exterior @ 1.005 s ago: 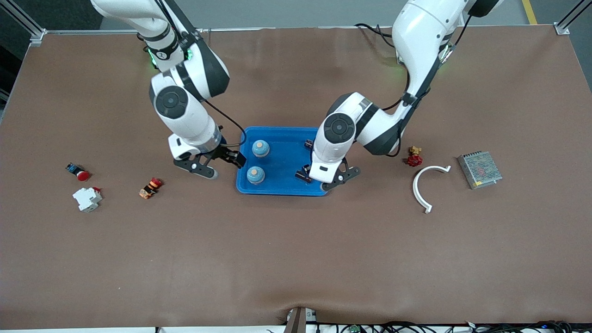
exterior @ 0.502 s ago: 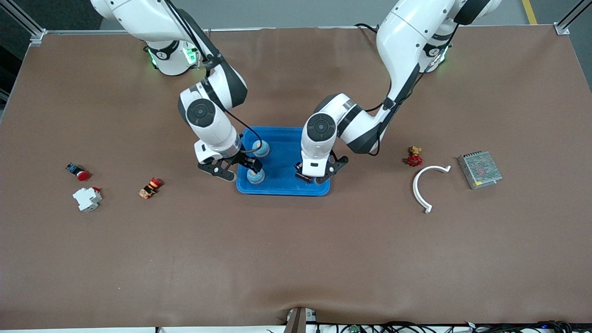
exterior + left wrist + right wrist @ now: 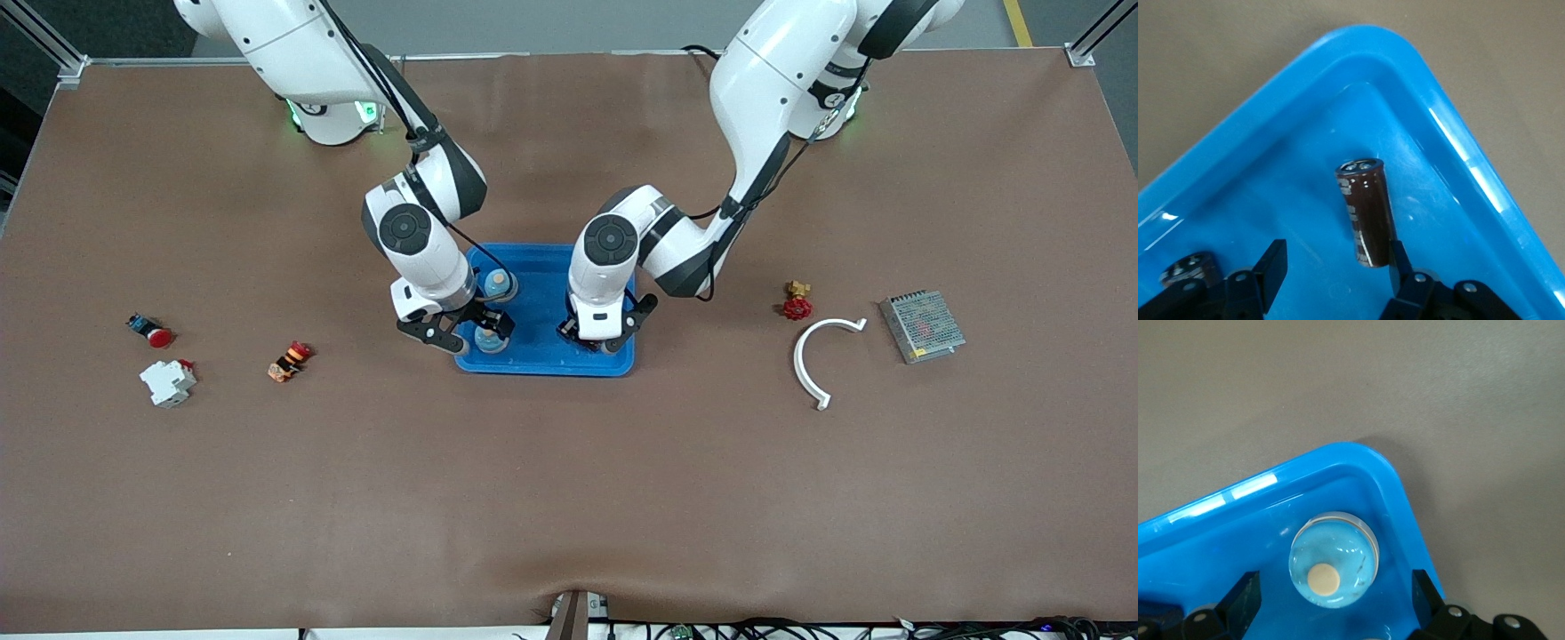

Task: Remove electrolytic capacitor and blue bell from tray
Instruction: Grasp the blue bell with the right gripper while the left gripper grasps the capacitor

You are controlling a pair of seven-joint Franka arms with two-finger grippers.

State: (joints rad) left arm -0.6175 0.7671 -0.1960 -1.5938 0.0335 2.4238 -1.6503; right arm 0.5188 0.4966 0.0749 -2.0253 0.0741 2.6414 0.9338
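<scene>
A: How far along is the removal?

B: Nothing is out yet. The tray [image 3: 542, 360] is still holding the electrolytic capacitor [image 3: 1366, 210] and the blue bell [image 3: 1333, 559], each near a corner.

A: And the grippers?

B: The left gripper [image 3: 1331, 273] is hanging over the capacitor, jaws parted, gripping nothing. The right gripper [image 3: 1335, 600] is standing spread wide around the bell, not touching it. Both grasps and carries are remaining.
</scene>
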